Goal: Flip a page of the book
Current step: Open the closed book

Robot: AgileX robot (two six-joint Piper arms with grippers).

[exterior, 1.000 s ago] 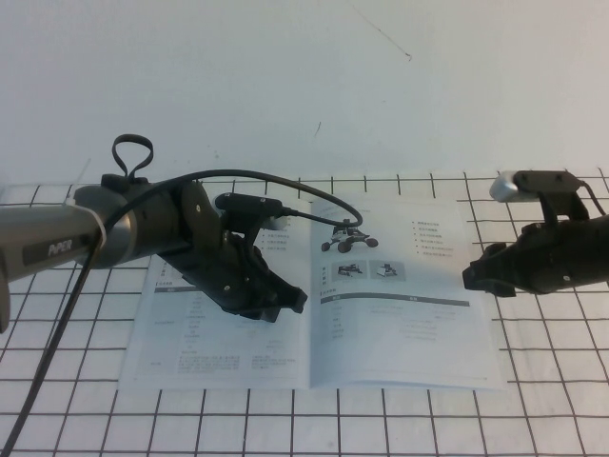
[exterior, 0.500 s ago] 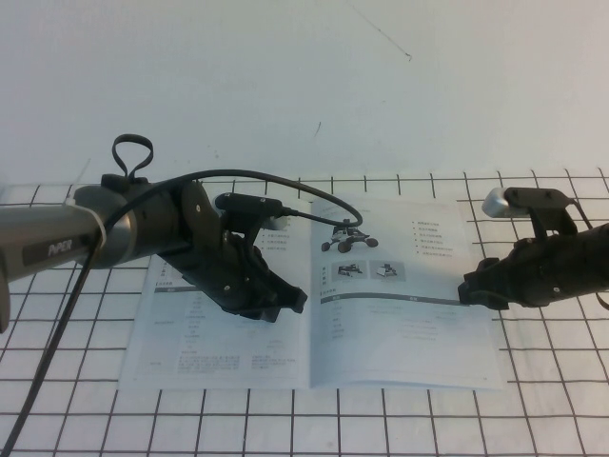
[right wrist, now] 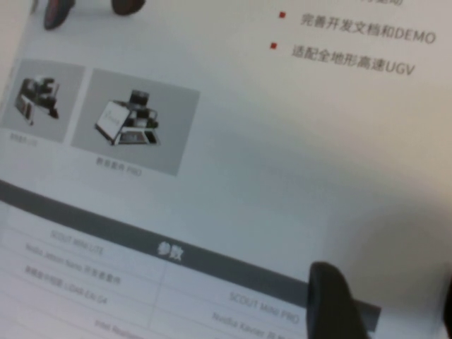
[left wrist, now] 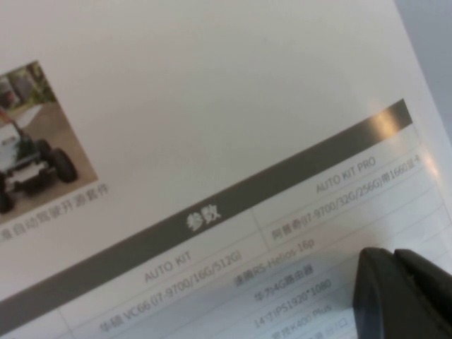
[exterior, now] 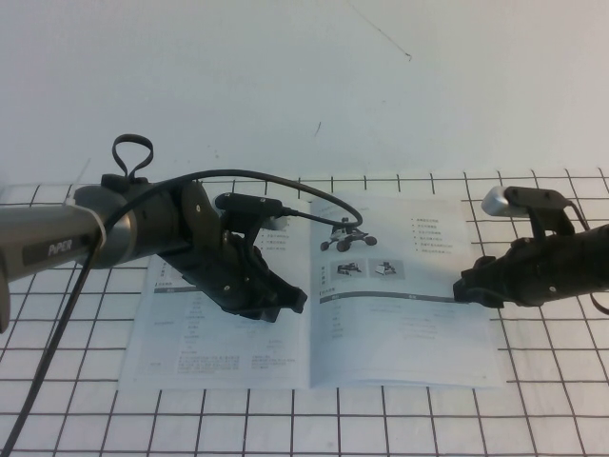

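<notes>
Well, left end effector (exterior: 285, 303) on book (exterior: 219, 333) — right end effector (exterior: 463, 288) at page (exterior: 404, 314).

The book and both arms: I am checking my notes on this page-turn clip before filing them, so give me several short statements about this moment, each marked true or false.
1. The book lies open and flat on the gridded table. True.
2. The right gripper is at the outer edge of the page showing the rover photo. True.
3. The page is already lifted and standing upright. False: it lies flat.
4. The left gripper is parked off the book. False: it is over the left-hand leaf, near the spine.
5. The rover photo sits below the grey bar. False: it is above the bar.
</notes>
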